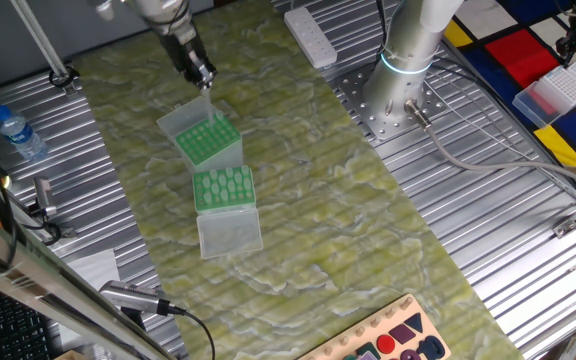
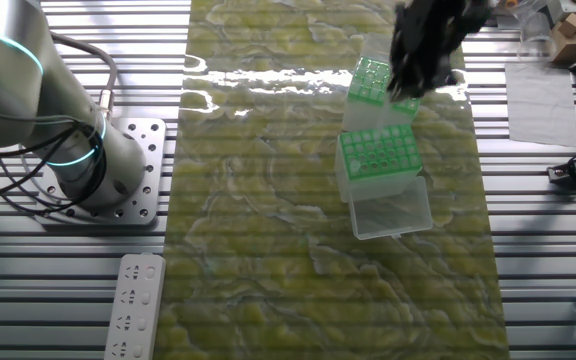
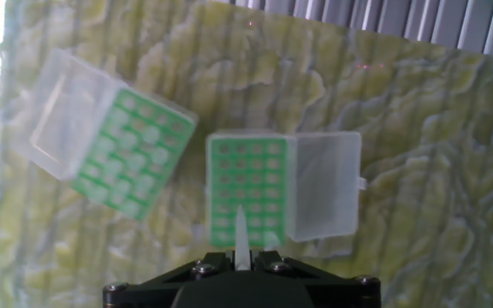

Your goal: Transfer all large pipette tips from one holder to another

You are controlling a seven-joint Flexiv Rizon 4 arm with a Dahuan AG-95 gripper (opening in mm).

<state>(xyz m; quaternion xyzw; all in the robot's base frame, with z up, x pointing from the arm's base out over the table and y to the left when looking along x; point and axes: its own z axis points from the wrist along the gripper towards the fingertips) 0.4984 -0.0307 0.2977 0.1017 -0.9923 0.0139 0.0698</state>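
Observation:
My gripper [image 3: 242,255] is shut on one large pipette tip [image 3: 241,229], a pale tapered cone that points down towards the table. Below it stands a green tip holder [image 3: 248,192] with its clear lid [image 3: 323,198] open to the right. A second, tilted holder [image 3: 131,154] lies to the left, and pale round tops show in its grid. In one fixed view the gripper [image 1: 199,71] hangs above the far holder [image 1: 208,142], with the near holder [image 1: 224,187] in front. In the other fixed view the gripper [image 2: 415,72] partly hides the far holder [image 2: 371,80], behind the near one [image 2: 378,155].
Both holders stand on a green marbled mat [image 1: 298,200]. A water bottle [image 1: 18,133] stands at the left, a power strip [image 1: 310,38] at the back, the robot base [image 1: 408,60] beside it. A toy board [image 1: 388,340] lies at the front edge.

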